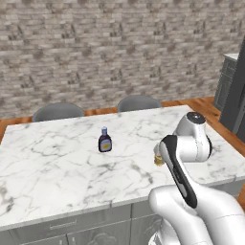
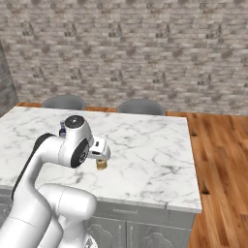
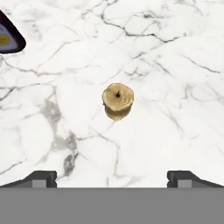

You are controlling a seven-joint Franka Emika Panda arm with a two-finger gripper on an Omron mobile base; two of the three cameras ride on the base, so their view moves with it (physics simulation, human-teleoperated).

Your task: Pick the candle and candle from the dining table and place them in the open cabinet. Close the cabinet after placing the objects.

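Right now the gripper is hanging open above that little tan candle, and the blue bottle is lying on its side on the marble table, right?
Not quite: the blue bottle stands upright, as the left base view shows. The gripper does hang open above the tan candle on the marble table.

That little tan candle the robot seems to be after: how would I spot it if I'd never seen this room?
Find the big marble dining table in front of the brick wall. Near its middle, right below the robot's open end effector, sits a squat tan-gold candle with a dark wick. Its only neighbour in sight, the dark blue labelled bottle, is taller and stands apart from it.
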